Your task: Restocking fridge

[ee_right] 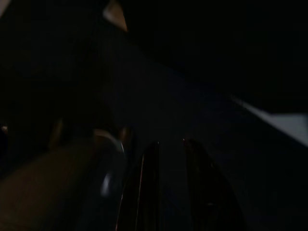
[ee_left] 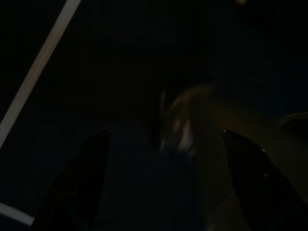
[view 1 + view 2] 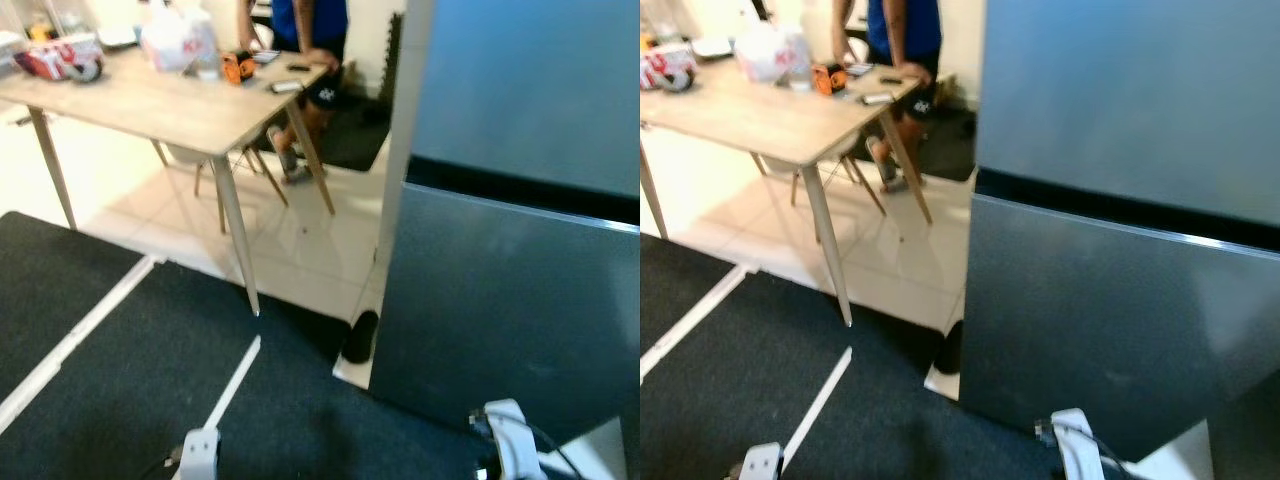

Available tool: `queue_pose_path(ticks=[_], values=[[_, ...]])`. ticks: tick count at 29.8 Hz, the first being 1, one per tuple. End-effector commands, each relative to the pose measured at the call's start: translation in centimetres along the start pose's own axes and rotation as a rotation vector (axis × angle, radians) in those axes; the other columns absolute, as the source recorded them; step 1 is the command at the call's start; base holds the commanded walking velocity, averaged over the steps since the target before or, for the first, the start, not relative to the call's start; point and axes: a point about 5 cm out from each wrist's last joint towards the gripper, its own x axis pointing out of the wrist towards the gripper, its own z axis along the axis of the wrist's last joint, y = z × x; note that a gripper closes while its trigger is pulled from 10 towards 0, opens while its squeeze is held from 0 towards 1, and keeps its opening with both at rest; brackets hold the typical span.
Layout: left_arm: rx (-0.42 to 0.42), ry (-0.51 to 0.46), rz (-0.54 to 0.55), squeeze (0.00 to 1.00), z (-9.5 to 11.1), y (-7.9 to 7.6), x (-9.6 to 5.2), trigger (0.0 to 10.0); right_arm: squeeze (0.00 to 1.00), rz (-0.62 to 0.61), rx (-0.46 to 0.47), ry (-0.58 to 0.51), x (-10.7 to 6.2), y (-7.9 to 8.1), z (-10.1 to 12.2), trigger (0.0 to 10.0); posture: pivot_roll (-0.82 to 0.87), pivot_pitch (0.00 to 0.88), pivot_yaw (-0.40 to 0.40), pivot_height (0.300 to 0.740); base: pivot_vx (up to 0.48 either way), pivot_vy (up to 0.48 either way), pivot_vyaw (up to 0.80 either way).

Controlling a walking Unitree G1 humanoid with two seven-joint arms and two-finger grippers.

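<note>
A tall grey fridge [image 3: 520, 300] stands close in front of me on the right, with both doors closed and a dark gap between the upper and lower door. Both arms hang low, and their white wrists show at the bottom edge, left [image 3: 200, 455] and right [image 3: 510, 435]. In the dark left wrist view my left gripper [image 2: 163, 187] is open, its black fingers [image 2: 72, 192] wide apart over the dark floor. My right gripper [image 1: 175, 192] has its fingers close together with nothing between them.
A wooden table [image 3: 150, 100] stands at the left with a white plastic bag [image 3: 178, 40], an orange item [image 3: 237, 67] and red-and-white packs [image 3: 60, 55]. A person [image 3: 310, 40] leans at its far end. Dark mats [image 3: 150, 380] with white lines cover the floor. A black object [image 3: 360, 335] lies by the fridge's base.
</note>
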Motion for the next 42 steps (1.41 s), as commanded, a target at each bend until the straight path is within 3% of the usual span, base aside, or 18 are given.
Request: queue_pose_path(ticks=[1,4,10,13,15,18,22,28,29,31,36,39,40,41,42], values=[[-0.005,-0.003,0.009,0.0,0.1,0.3,0.0,10.0,0.0,0.005,0.019,-0.008,0.1,0.4,-0.1,10.0,-0.02,0.0,0.008,0.74,0.0,0.0,0.0],[0.043,0.033,-0.033,0.0,-0.3,0.0,-0.1,10.0,0.0,0.001,0.06,-0.068,0.1,0.1,1.3,10.0,-0.03,0.0,0.008,0.74,0.0,-0.285,0.0],[0.016,0.024,-0.009,0.0,-0.2,0.3,-0.1,10.0,0.0,0.008,0.128,-0.185,0.2,-0.3,4.2,10.0,-0.03,0.0,0.01,0.74,0.0,-0.381,0.0],[0.039,0.018,0.0,0.0,0.2,0.3,0.0,10.0,0.0,0.147,0.176,-0.41,-0.3,0.0,9.7,10.0,-0.04,0.0,0.012,0.74,0.0,0.0,0.0],[0.037,0.014,-0.003,0.0,0.3,0.3,0.0,10.0,0.0,0.182,0.171,-0.447,-0.5,0.1,10.7,10.0,-0.04,0.0,0.012,0.74,0.0,0.0,0.0],[0.05,0.011,-0.012,0.0,0.4,0.2,0.0,10.0,0.0,0.323,0.156,-0.575,-1.3,0.8,14.0,10.0,-0.04,0.0,0.012,0.74,0.0,0.0,0.0],[0.049,0.011,-0.012,0.0,0.4,0.2,0.1,10.0,0.0,0.393,0.138,-0.671,-2.1,1.1,16.5,10.0,-0.04,0.0,0.012,0.74,0.0,0.0,0.0],[0.051,0.021,-0.016,0.0,0.0,-0.1,0.0,10.0,0.0,0.32,0.081,-0.802,-3.4,1.0,20.3,10.0,-0.04,0.0,0.008,0.74,0.0,0.0,0.0],[0.051,0.021,-0.016,0.0,0.0,-0.1,0.0,10.0,0.0,0.32,0.081,-0.802,-3.4,1.0,20.3,10.0,-0.04,0.0,0.008,0.74,0.0,0.0,0.0],[0.051,0.025,-0.018,0.0,-0.2,-0.2,0.0,10.0,0.0,0.235,0.125,-0.892,-4.4,0.3,22.6,10.0,-0.03,0.0,0.003,0.74,0.0,0.0,0.0],[0.047,0.025,-0.018,0.0,-0.3,-0.3,0.0,10.0,0.0,0.211,0.172,-0.89,-4.4,-0.2,22.7,10.0,-0.03,0.0,0.001,0.74,0.0,0.0,0.0],[0.047,0.026,-0.019,0.0,-0.3,-0.4,0.0,10.0,0.0,0.207,0.154,-0.823,-3.6,0.0,21.3,10.0,-0.03,0.0,-0.003,0.74,0.0,0.0,0.0],[0.046,0.026,-0.02,0.0,-0.4,-0.4,0.1,10.0,0.0,0.223,0.115,-0.736,-2.7,0.6,19.4,10.0,-0.03,0.0,-0.005,0.74,0.0,0.0,0.0],[0.046,0.026,-0.02,0.0,-0.4,-0.4,0.1,10.0,0.0,0.223,0.115,-0.736,-2.7,0.6,19.4,10.0,-0.03,0.0,-0.005,0.74,0.0,0.0,0.0],[0.046,0.027,-0.022,0.0,-0.4,-0.5,0.1,10.0,0.0,0.208,0.059,-0.653,-1.9,0.9,17.5,10.0,-0.03,0.0,-0.005,0.74,0.0,0.0,0.0]])
